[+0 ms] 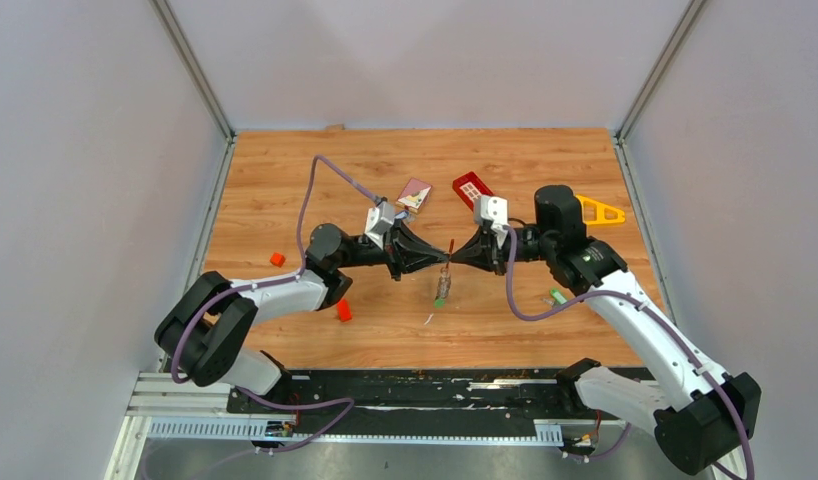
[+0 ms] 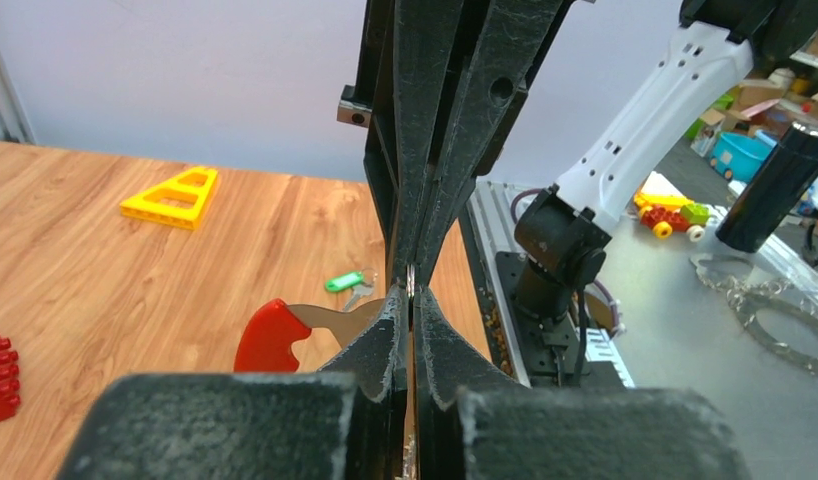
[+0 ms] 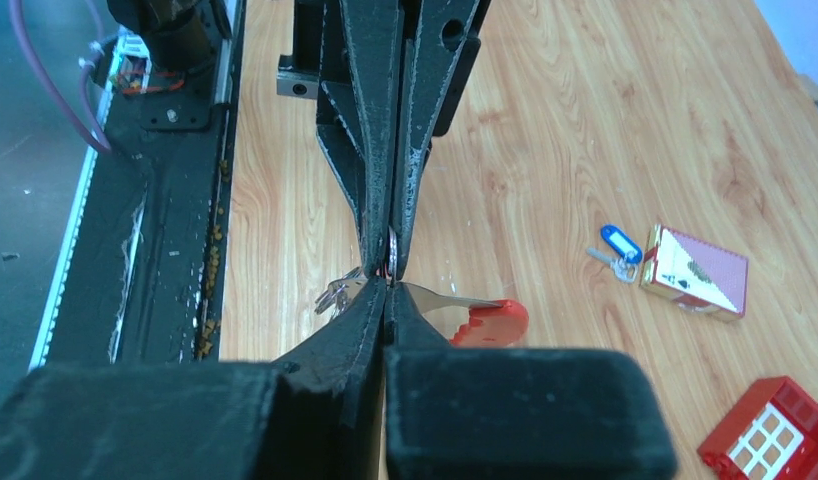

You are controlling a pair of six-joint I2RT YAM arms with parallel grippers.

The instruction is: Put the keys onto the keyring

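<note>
The one container we find is the patterned card box, lying on the wooden table [image 1: 285, 180] beyond the arms. The right wrist view shows it closed, and we cannot tell what it holds.

The small metal keyring with its silver fob and glossy red piece [image 2: 285, 335] is up off the table, where the two arms meet tip to tip. The left gripper [image 2: 412, 296] is fully closed, and so is the right gripper [image 3: 387, 286]. Both pinch the ring from opposite sides. Their fingers cover nearly all of the ring and leave us only a thin sliver of metal. The fob and red piece stick out sideways from the pinch.

A silver key with a green plastic head [image 2: 345, 283] lies on the table near the right arm. A silver key with a blue plastic head [image 3: 617, 243] lies just beside the patterned card box [image 3: 697, 272].

A silvery cluster [image 3: 335, 295] shows right by the fingertips, too blurred for us to tell whether it is keys or whether it hangs from the ring.
</note>
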